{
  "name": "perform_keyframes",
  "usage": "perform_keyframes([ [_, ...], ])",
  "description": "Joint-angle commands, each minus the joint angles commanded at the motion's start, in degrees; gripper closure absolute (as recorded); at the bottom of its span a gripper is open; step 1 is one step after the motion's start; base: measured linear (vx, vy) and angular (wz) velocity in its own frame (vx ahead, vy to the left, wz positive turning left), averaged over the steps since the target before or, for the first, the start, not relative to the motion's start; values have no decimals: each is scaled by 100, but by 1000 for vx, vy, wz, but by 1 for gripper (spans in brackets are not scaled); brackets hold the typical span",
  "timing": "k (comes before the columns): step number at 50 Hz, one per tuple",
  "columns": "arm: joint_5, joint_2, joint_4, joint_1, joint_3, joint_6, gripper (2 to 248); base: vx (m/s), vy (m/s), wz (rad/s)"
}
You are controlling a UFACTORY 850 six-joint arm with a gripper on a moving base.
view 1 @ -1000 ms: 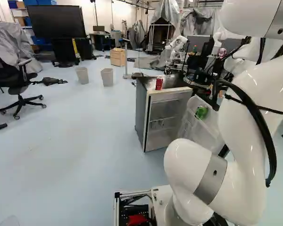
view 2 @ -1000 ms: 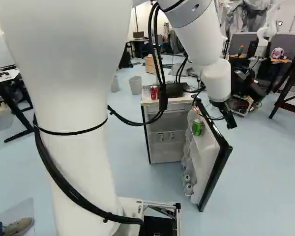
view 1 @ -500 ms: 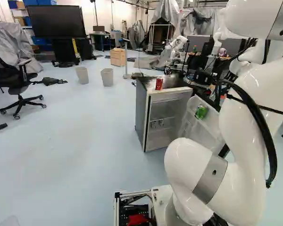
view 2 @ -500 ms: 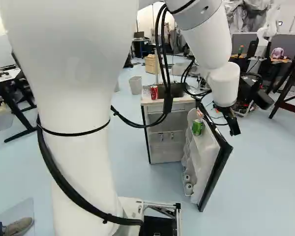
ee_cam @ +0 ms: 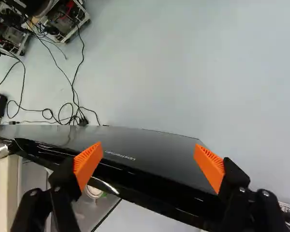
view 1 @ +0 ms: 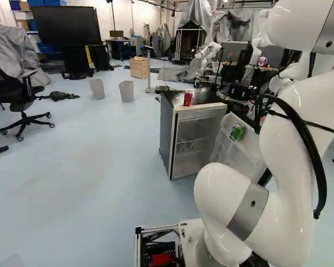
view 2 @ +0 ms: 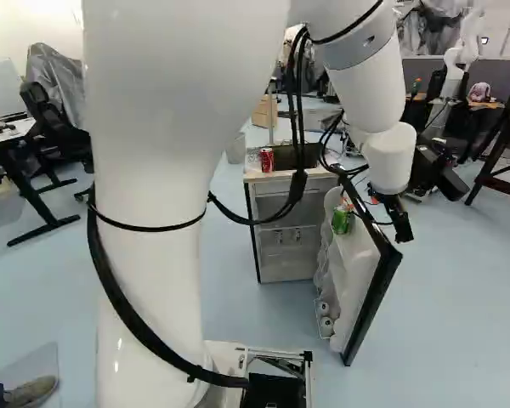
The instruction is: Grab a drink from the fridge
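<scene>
Hovering by the fridge door [ee_cam: 154, 162], gripper [ee_cam: 149, 146] spread wide; green can [view 2: 341, 222] on door's inner side (shift inward, I'd say).

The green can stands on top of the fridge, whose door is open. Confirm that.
Wrong on the can: the right base view shows the green can at the inner side of the open door. A red can stands on top of the fridge.

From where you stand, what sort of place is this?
Probably a robotics lab or workshop: another robot arm stands in the background, a wheeled office chair is nearby, and a small fridge sits open on the floor.
</scene>
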Motion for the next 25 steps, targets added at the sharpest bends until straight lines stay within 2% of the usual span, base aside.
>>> perform_keyframes([
  [25, 0, 10, 0, -13, 55, 0, 3, 0, 0, 0],
])
